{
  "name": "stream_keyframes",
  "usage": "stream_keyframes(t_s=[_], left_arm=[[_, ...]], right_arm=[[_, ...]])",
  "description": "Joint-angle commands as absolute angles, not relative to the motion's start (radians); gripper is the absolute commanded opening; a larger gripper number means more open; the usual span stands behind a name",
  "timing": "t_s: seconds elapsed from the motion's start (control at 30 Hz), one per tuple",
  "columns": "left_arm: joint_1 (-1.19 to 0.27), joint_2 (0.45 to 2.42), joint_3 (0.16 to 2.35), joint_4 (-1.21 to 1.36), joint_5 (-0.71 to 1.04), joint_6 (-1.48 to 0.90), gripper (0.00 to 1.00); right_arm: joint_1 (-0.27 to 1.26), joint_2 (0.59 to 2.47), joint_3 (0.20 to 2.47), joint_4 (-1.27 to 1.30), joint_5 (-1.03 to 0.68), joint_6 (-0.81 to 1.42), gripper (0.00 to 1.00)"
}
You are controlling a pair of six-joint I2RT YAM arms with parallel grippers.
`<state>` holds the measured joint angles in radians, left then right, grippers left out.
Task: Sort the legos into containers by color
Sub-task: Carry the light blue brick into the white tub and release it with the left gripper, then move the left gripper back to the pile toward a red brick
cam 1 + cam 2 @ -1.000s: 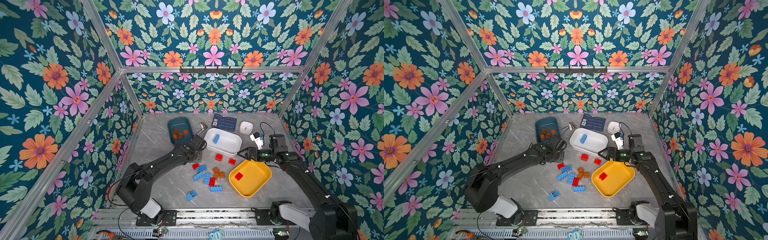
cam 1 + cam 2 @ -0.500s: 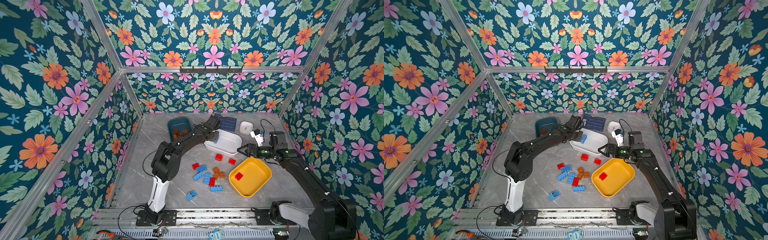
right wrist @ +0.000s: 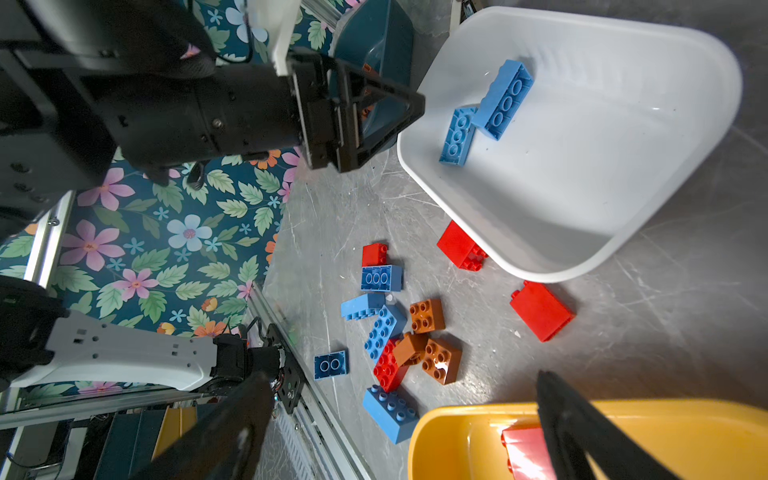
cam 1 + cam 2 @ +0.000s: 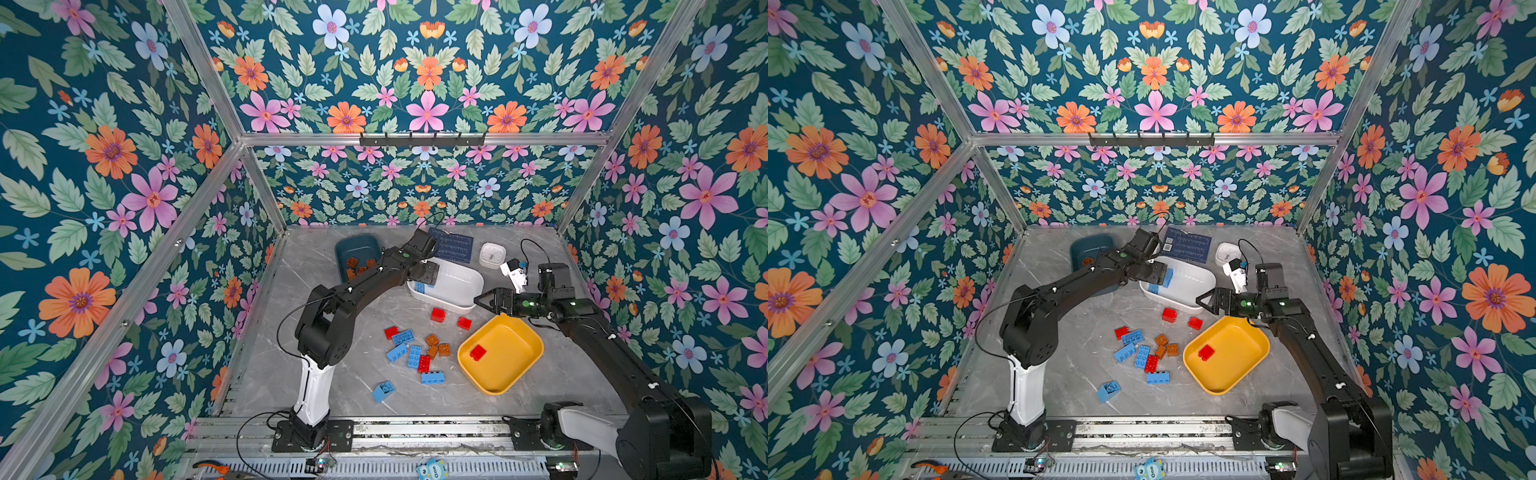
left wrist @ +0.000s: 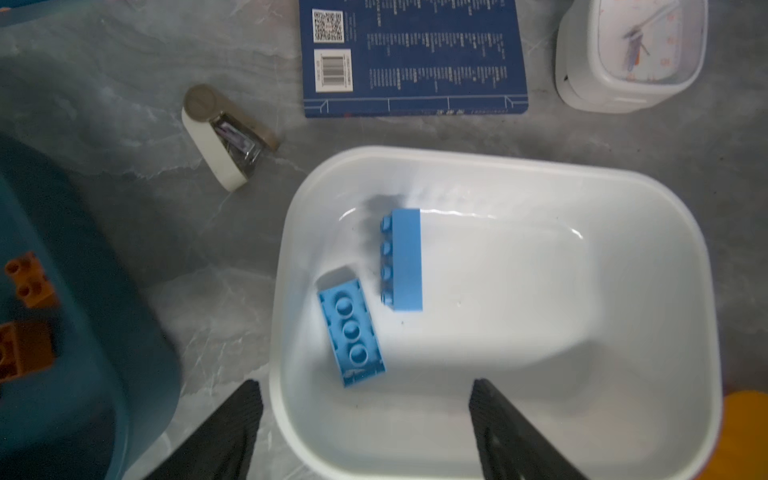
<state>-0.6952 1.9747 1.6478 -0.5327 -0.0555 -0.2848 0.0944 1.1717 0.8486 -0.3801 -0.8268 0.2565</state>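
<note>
Holding the left claw point(image 5: 363, 384) spread wide above the white tub point(image 5: 623, 187), gripping nothing, with two blue legos point(image 5: 402, 259) lying free on the tub floor below, one on its side and one underside-up against the wall. Hovering the right claw point(image 3: 401, 376) equally open and empty at the 11 o'clock rim of the yellow tub point(image 4: 523, 361), with a single red lego point(image 4: 478, 352) inside. Finding, in both top views, the loose pile point(image 4: 415, 353) of blue, red and orange-brown bricks mid-tabletop point(image 4: 374, 311), with the white tub at its 12 o'clock, the teal tub point(image 4: 357, 249) of orange-brown legos point(image 4: 352, 262) at 11 o'clock, the yellow tub at 3 o'clock and a stray blue brick point(image 4: 383, 391) at 7 o'clock. Judging these bricks as light, rigid and hard, hardly fragile, but smooth-walled and likely slippery, so probably skidding or twisting under an off-centre pinch. Favouring a hold across the two long flat sides at mid-length, studs left clear. Expecting the tangled middle of the pile to be awkward, so probably starting with outliers such as the two red bricks point(image 4: 437, 314) at 1 o'clock.
</note>
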Motion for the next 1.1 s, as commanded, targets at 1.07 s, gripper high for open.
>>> stream_keyframes(t_s=[1.07], left_arm=[[-0.660, 1.767, 1.154, -0.597, -0.029, -0.039, 0.71]], right_arm=[[0.101, 1.190, 0.807, -0.336, -0.882, 0.261, 0.99]])
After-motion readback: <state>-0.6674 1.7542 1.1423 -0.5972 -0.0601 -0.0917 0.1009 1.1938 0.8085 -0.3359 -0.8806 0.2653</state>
